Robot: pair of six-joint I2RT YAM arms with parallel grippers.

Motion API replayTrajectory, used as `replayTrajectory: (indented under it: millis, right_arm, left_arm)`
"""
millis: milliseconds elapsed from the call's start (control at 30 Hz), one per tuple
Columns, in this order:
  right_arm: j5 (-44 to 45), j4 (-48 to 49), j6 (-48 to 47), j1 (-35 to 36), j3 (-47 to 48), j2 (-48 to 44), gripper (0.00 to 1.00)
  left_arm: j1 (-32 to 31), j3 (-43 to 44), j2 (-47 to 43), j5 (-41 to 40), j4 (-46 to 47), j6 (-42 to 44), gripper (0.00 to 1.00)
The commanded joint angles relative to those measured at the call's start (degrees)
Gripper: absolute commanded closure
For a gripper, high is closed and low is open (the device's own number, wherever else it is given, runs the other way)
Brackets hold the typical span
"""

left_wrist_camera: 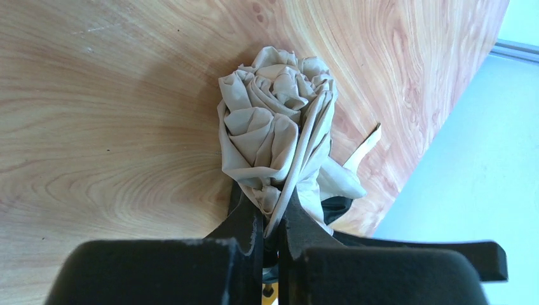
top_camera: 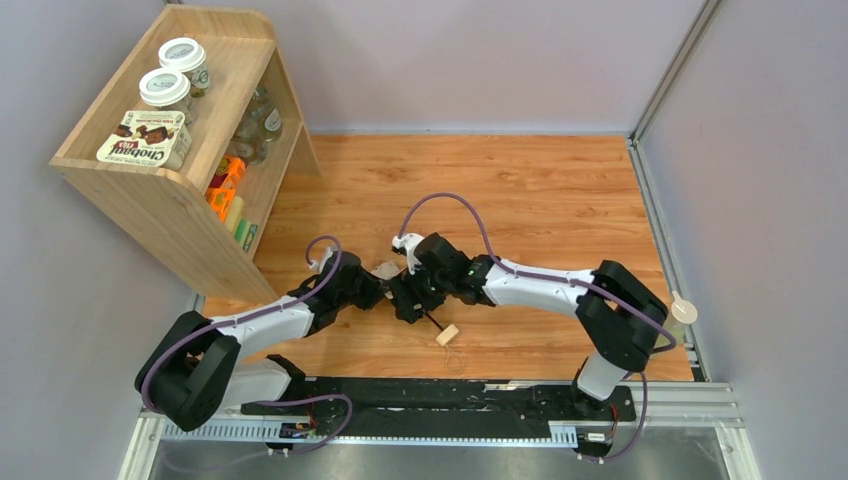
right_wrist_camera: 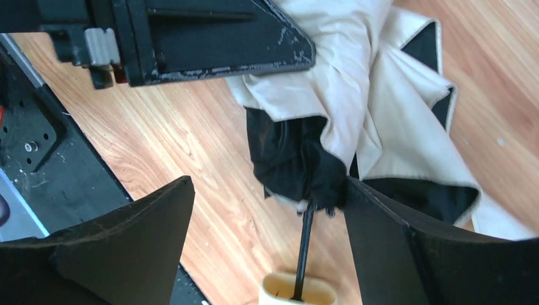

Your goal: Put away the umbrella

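The umbrella lies folded at the middle of the wooden floor, between my two grippers. Its cream handle points toward the near edge on a thin black shaft. My left gripper is shut on the bunched beige canopy, with fabric pinched between its jaws. My right gripper stands open around the lower end of the canopy, where the black lining meets the shaft. One finger touches the fabric and the other is apart from it. From above, both grippers crowd over the umbrella and hide most of it.
A wooden shelf stands at the back left, with two jars and a Chobani box on top and items inside. Grey walls close in the back and right. A black rail runs along the near edge.
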Motion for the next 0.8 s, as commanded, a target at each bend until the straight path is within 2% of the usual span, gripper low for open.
replayTrajectory:
  millis: [0, 167, 267, 400, 467, 633, 667, 733, 767]
  right_arm:
    - [12.73, -9.18, 6.52, 0.43, 1.12, -6.07, 0.12]
    - [10.18, -5.94, 25.50, -7.99, -9.85, -16.26, 0.07]
    - [8.26, -3.75, 33.24, -12.39, -15.14, -18.04, 0.10]
    - [3.78, 1.96, 38.79, -16.09, -17.08, -14.10, 0.16]
    - [3.33, 5.21, 40.99, -17.49, -16.91, -10.42, 0.24]
    - [2.80, 14.09, 43.37, -19.70, -12.88, -0.57, 0.36]
    - [2.45, 14.54, 43.03, -19.70, -10.17, 2.32, 0.45]
    - [0.70, 15.51, 40.83, -19.87, -3.94, 8.39, 0.72]
    - [-1.31, 15.25, 39.52, -19.87, 0.45, 11.46, 0.99]
  left_arm:
    - [0.26, -2.18, 1.81, -5.87, -14.33, 6.24, 1.00]
    - [0.26, -2.27, 1.81, -5.34, -13.36, 6.77, 1.00]
    - [0.26, -2.36, 1.81, -4.46, -12.92, 6.86, 1.00]
    - [0.17, -2.80, 1.11, -3.49, -12.22, 6.77, 1.00]
    - [0.17, -2.97, 0.76, -3.14, -12.13, 6.51, 1.00]
    - [-0.01, -3.50, -0.56, -2.35, -12.21, 5.98, 1.00]
    - [-0.01, -3.68, -0.82, -2.44, -12.56, 5.80, 1.00]
    - [-0.18, -3.68, -1.44, -2.70, -12.74, 5.45, 1.00]
    - [-0.36, -3.68, -1.70, -2.96, -13.09, 5.10, 1.00]
